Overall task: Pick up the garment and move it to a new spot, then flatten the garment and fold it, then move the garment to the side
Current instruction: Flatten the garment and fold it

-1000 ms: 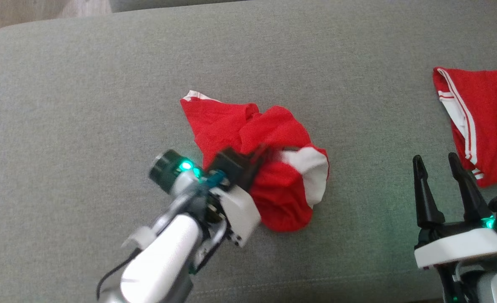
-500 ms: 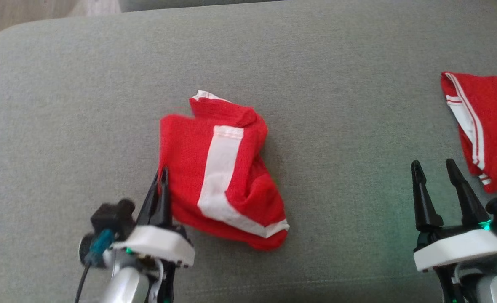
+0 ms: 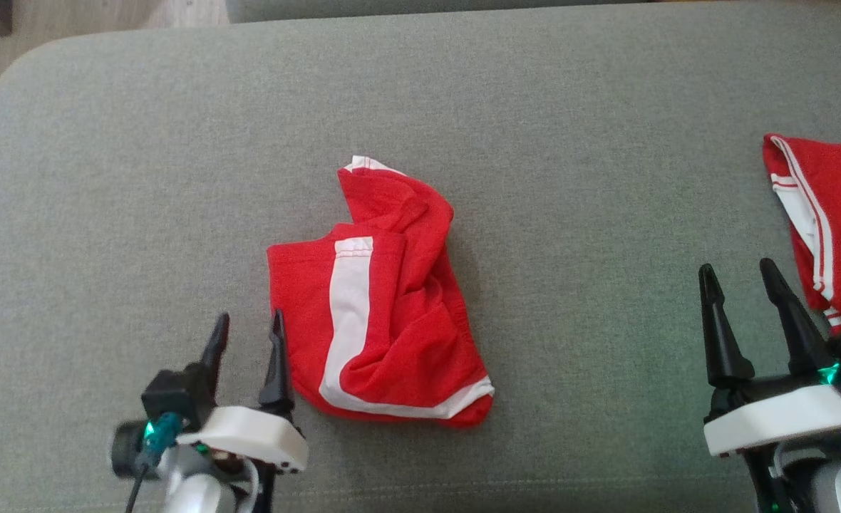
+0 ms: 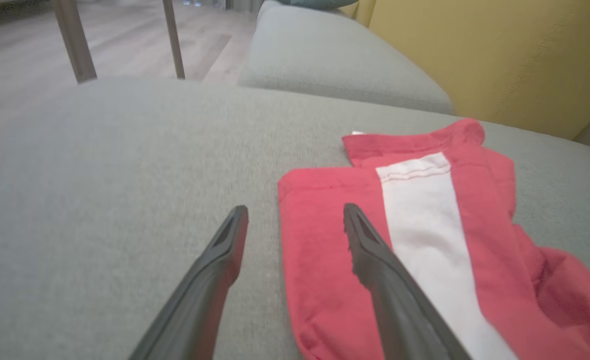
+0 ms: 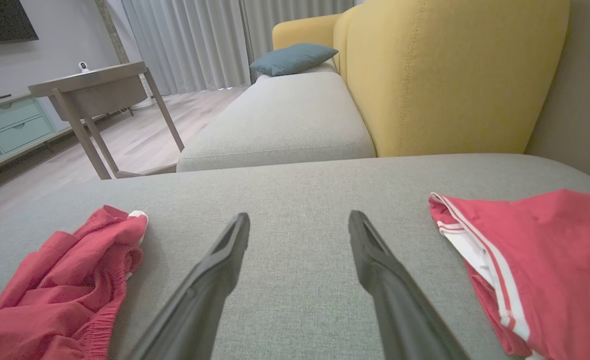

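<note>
The garment [image 3: 385, 320] is red with white stripes and lies crumpled in the middle of the grey cushion [image 3: 178, 178]. It also shows as the garment [image 4: 425, 240] in the left wrist view and the garment [image 5: 60, 285] at the lower left of the right wrist view. My left gripper [image 3: 247, 333] stands open just left of its near-left edge, holding nothing; the right finger overlaps the cloth's edge in the left wrist view, left gripper [image 4: 295, 220]. My right gripper [image 3: 740, 283] is open over bare cushion at the lower right, right gripper [image 5: 299, 225].
A second red garment with white stripes [image 3: 827, 228] lies at the cushion's right edge, close to my right gripper, also seen as second garment [image 5: 535, 260]. Beyond the cushion are another grey seat [image 5: 280, 120], a yellow backrest [image 5: 450, 75], a side table [image 5: 95, 95] and wooden floor.
My left gripper dragged the garment left and toward me, flipping it so the white stripe shows, then let go and opened. The head camera shifted slightly. The right gripper stayed put.
</note>
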Robot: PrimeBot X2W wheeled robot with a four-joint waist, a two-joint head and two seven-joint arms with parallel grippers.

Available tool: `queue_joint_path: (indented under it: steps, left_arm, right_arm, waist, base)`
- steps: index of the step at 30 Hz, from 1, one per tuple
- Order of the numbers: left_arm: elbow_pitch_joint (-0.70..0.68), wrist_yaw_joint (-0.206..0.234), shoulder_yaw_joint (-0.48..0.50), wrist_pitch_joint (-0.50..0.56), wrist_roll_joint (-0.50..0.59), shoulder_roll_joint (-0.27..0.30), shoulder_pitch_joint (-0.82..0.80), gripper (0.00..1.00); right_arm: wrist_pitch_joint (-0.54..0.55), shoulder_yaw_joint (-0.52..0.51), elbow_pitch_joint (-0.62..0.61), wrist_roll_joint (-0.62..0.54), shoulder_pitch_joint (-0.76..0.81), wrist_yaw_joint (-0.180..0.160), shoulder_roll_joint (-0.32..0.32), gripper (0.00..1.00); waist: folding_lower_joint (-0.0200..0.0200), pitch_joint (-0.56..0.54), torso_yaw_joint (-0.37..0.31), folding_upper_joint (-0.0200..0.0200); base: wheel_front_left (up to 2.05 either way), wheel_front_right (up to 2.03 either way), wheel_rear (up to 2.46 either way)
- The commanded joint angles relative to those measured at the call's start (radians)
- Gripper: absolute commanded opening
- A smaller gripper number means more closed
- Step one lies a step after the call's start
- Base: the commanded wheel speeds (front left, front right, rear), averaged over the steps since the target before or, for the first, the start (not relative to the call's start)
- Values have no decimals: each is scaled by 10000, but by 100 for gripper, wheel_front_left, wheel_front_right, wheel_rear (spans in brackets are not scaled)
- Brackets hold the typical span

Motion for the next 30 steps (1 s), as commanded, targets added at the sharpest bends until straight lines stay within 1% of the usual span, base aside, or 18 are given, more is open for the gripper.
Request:
queue_joint_path:
  steps: [1,6,12,16,26,30]
  left_arm:
    - [-617,18,379,-128,518,391,-417,100]
    - [-1317,-116,417,-130,1189,944,-559,100]
    - [-1718,-200,423,-73,1397,1361,-484,100]
    - [-1892,-140,423,88,1377,1446,-309,100]
    - [-2084,-42,340,258,1334,1453,-236,100]
    - [-2101,-8,302,260,1359,1462,-326,100]
  right_arm:
    - [-41,203,-464,-117,-204,65,-177,100]
    - [60,143,-580,-260,-60,65,-118,100]
    - [171,133,-578,-375,242,65,-52,100]
    - [222,114,-580,-389,365,65,-1,100]
    - [281,84,-622,-395,340,65,49,100]
    - [426,416,-417,-314,264,65,-114,100]
  waist:
    - [0,-93,12,0]
    - [0,-346,11,0]
    - [0,-658,-55,0]
    - [0,-751,-88,0]
    - [0,-687,-44,0]
    - [0,-627,12,0]
  base:
    - [0,0,0]
    - [0,0,0]
    - [0,0,0]
    - [0,0,0]
    - [0,0,0]
    - [0,0,0]
